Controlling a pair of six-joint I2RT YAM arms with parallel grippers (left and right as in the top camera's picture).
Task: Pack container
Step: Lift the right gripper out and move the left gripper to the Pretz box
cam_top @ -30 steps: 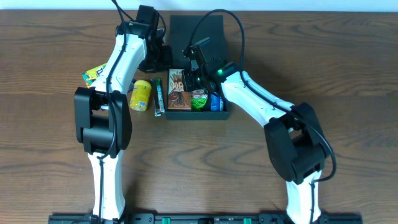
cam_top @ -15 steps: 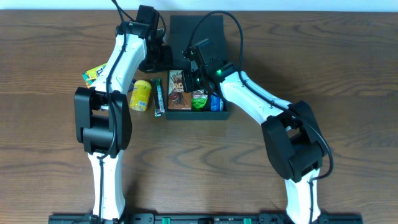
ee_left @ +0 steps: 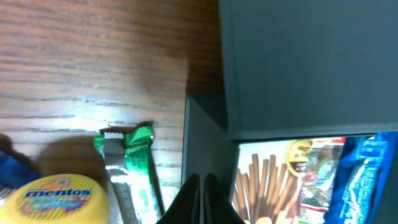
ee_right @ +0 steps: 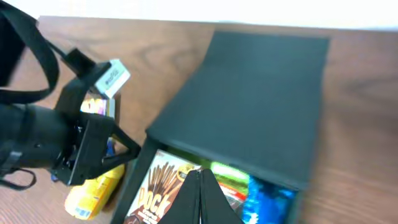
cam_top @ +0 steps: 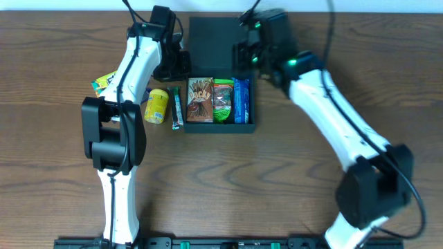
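Teal-green container (cam_top: 221,127) dead centre on the table (cam_top: 62,173). Lid (cam_top: 218,38) swung back behind it and, going by the wrist views, tipped up over the rear edge rather than lying flat.

Packed so far with a Pocky box (cam_top: 199,100), a green packet (cam_top: 222,100) and a blue packet (cam_top: 241,100), side by side and pretty much filling the width. Left outside on the left: Mentos tub (cam_top: 156,106), green stick (cam_top: 177,109) just beside the wall, plus another packet (cam_top: 105,83) further out.

Left gripper (ee_left: 199,190) pinched together on nothing, parked at the back-left corner right over the wall. Right gripper (ee_right: 200,186) also squeezed together and empty, up by the lid's right side.

Looks like either lid-closing time or a pause mid-packing, honestly hard to call. If closing: needs a nudge on the lid from behind, forward and down, without catching the taller packets. If packing: needs the jaws spread first, then a reach for the Mentos.
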